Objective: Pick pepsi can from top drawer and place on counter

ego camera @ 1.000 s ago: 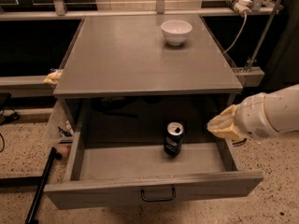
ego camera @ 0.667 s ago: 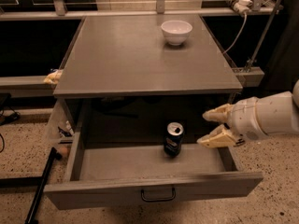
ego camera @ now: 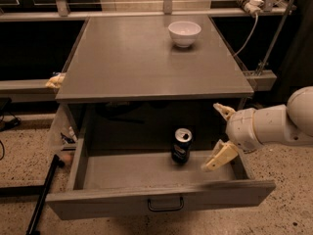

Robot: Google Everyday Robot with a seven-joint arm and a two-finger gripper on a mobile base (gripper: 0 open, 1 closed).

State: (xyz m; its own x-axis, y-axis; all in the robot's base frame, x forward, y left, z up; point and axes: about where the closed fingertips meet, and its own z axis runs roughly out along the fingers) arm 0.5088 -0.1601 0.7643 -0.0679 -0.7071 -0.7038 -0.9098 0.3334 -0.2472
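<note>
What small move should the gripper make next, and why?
Probably ease the gripper sideways toward the pepsi can. Its fingers are spread open, off to the can's side and not yet around it, and the can stands upright in the open top drawer with nothing between them.

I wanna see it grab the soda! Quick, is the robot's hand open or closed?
Gripper: open, holding nothing, at the right end of the top drawer, beside the pepsi can, not touching it.
</note>
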